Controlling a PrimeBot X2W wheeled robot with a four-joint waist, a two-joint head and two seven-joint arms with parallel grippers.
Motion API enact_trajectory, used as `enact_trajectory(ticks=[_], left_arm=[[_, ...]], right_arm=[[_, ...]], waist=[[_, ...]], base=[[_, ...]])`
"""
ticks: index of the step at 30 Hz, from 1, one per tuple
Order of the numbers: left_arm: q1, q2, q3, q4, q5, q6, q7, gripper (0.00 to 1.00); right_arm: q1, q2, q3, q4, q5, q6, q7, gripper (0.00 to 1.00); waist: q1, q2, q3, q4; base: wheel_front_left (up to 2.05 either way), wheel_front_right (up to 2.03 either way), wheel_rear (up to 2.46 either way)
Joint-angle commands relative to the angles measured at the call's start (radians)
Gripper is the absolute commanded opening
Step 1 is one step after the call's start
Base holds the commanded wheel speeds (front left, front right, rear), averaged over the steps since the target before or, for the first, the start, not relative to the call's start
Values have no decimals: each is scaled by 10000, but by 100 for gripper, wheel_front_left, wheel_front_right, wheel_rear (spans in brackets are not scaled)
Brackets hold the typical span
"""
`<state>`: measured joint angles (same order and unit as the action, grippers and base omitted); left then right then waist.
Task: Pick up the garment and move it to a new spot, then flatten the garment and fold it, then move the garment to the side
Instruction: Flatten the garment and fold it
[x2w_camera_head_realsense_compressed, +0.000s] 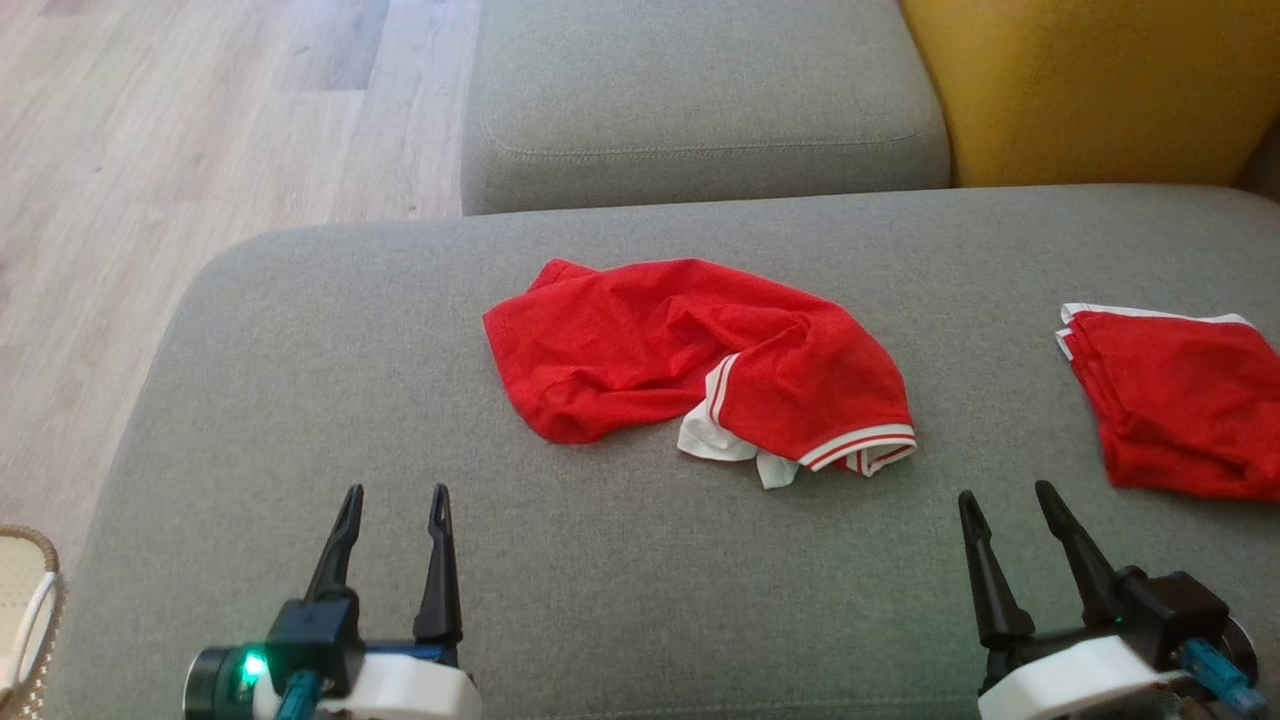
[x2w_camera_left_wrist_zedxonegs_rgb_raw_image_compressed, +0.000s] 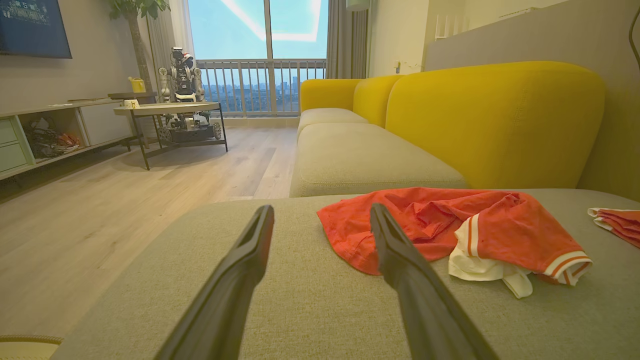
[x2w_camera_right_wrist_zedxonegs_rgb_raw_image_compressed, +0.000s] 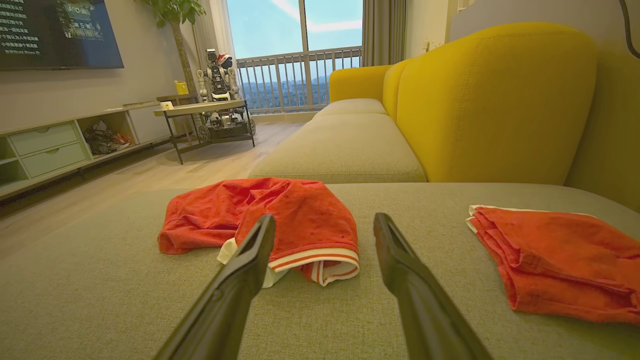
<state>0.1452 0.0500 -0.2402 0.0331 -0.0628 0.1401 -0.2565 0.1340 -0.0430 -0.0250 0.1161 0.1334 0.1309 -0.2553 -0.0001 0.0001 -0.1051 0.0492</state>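
A crumpled red garment (x2w_camera_head_realsense_compressed: 690, 360) with white-striped trim and a white inner part lies in the middle of the grey sofa seat (x2w_camera_head_realsense_compressed: 600, 580). It also shows ahead in the left wrist view (x2w_camera_left_wrist_zedxonegs_rgb_raw_image_compressed: 450, 230) and the right wrist view (x2w_camera_right_wrist_zedxonegs_rgb_raw_image_compressed: 270, 215). My left gripper (x2w_camera_head_realsense_compressed: 395, 498) is open at the lower left, well short of the garment, nothing between its fingers. At the lower right my right gripper (x2w_camera_head_realsense_compressed: 1005, 495) stands open too, short of the garment's striped hem and holding nothing.
A second red garment (x2w_camera_head_realsense_compressed: 1180, 400), folded, lies at the seat's right edge. Another grey seat cushion (x2w_camera_head_realsense_compressed: 700, 100) and a yellow backrest (x2w_camera_head_realsense_compressed: 1100, 90) lie beyond. Wooden floor (x2w_camera_head_realsense_compressed: 200, 130) is to the left, with a woven basket (x2w_camera_head_realsense_compressed: 25, 610) at the lower left.
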Motion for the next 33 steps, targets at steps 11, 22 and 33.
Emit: enact_trajectory(ticks=[11,22,33], left_arm=[[-310,9,443,-265,121,12,-53,100],[-360,6,441,-258,213,-6,-53,100],[-633,6,-91,484,417,-402,-53,100]], right_arm=[[-278,-72,172,-367,93,-2,-65,100],[-367,-72,197,-368,155,-2,-65,100],[-503,-72,318,-376,121,-2,-65,100]], waist=[[1,-1,15,21],[1,-1,115,-46],[1,-1,404,-424]], base=[[0,0,0],[0,0,0],[0,0,0]])
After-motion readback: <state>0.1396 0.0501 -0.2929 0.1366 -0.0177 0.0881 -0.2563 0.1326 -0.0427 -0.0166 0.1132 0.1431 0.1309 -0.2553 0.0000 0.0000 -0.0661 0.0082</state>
